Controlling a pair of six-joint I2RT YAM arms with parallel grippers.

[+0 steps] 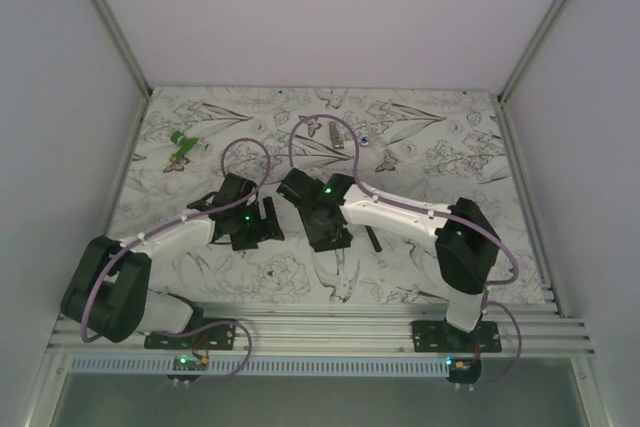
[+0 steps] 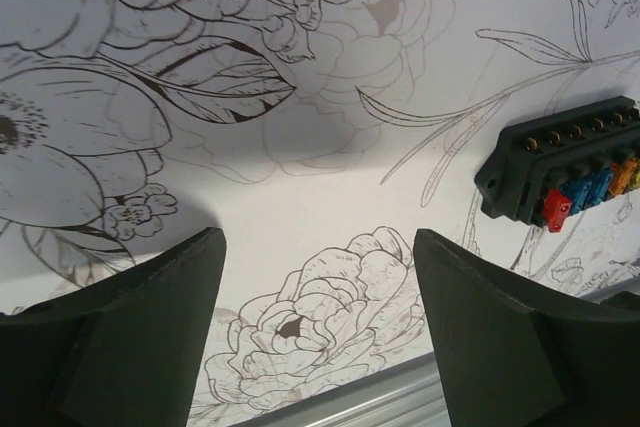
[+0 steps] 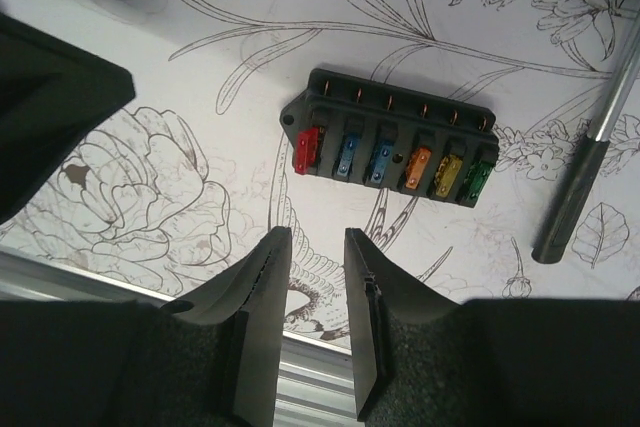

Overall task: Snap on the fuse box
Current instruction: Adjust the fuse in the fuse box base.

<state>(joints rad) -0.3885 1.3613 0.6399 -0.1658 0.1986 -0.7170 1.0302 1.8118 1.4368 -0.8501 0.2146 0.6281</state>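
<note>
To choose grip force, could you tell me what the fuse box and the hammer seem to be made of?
The fuse box: likely moulded black plastic, matt, with translucent coloured fuses. The hammer: silvery, glinting shaft, probably metal; black grip, perhaps rubber or plastic.

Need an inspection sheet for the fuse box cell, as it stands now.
Surface: floral sheet, lying flat.
Job's things: fuse box lies flat, coloured fuses exposed; no cover seen.
Clutter: hammer beside the box, not touching; green item far left; grey piece at the back.
Grippers: left tool wide open, empty; right tool narrowly open, empty.
Cables: purple cables loop above the arms.
Surroundings: white walls; metal rail at near edge.
</note>
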